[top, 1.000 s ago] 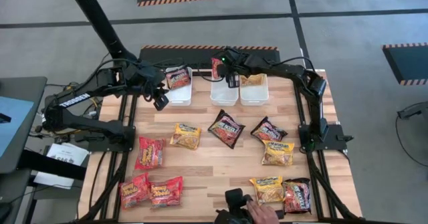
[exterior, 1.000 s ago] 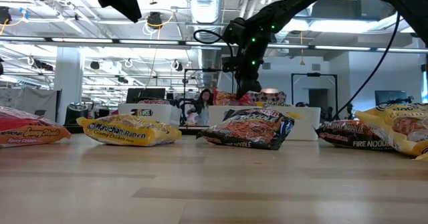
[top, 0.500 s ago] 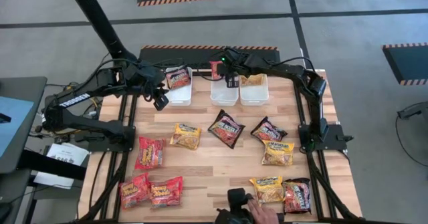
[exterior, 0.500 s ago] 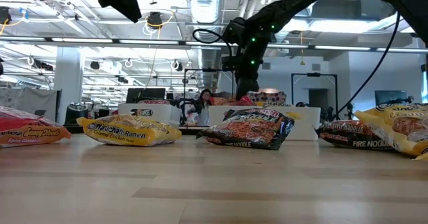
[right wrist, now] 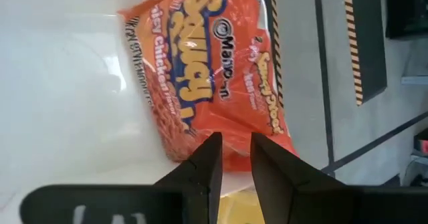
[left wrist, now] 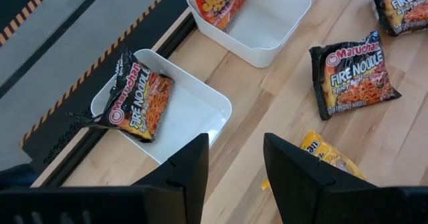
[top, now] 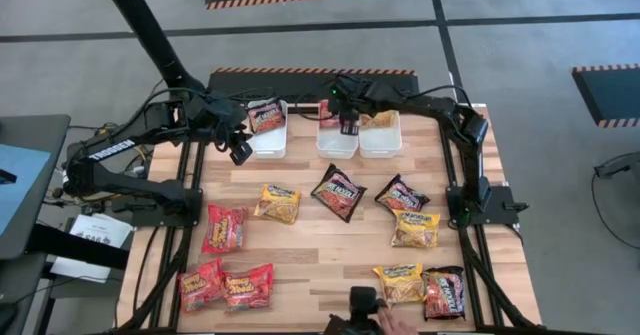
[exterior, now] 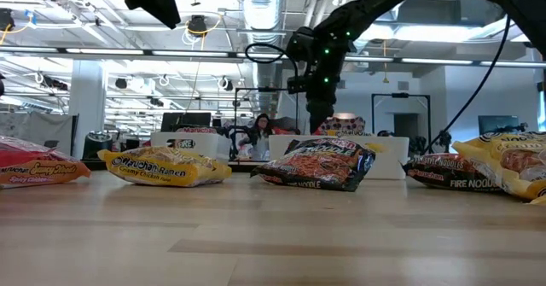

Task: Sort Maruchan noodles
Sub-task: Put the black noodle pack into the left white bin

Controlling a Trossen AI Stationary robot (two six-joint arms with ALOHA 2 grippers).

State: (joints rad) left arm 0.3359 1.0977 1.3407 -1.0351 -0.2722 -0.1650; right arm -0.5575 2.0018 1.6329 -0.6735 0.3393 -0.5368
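My right gripper [top: 347, 123] hovers open over the middle white bin [top: 336, 141], fingers apart by a narrow gap in the right wrist view [right wrist: 235, 158]. A red Maruchan packet [right wrist: 207, 83] lies in that bin, its far end propped on the bin wall, clear of the fingers. My left gripper [top: 240, 151] waits open [left wrist: 235, 164] above the table beside the left bin [top: 268, 140], which holds a dark Fire Noodle packet [left wrist: 137, 97]. The right bin [top: 380, 140] holds a yellow packet [top: 380, 120].
Loose packets lie on the wooden table: yellow [top: 277, 203], dark [top: 338, 192], dark [top: 401, 194], yellow [top: 415, 229], red [top: 224, 228], two red ones [top: 225, 285] near the front left, yellow [top: 399, 283] and dark [top: 444, 293]. A person's hand [top: 390, 320] shows at the near edge.
The red packet that stood on edge at my right gripper, above the far rim of the middle bin, has dropped into that bin and now lies there free of the fingers. The right gripper shifted slightly toward the table's right. The person's hand at the near edge moved right.
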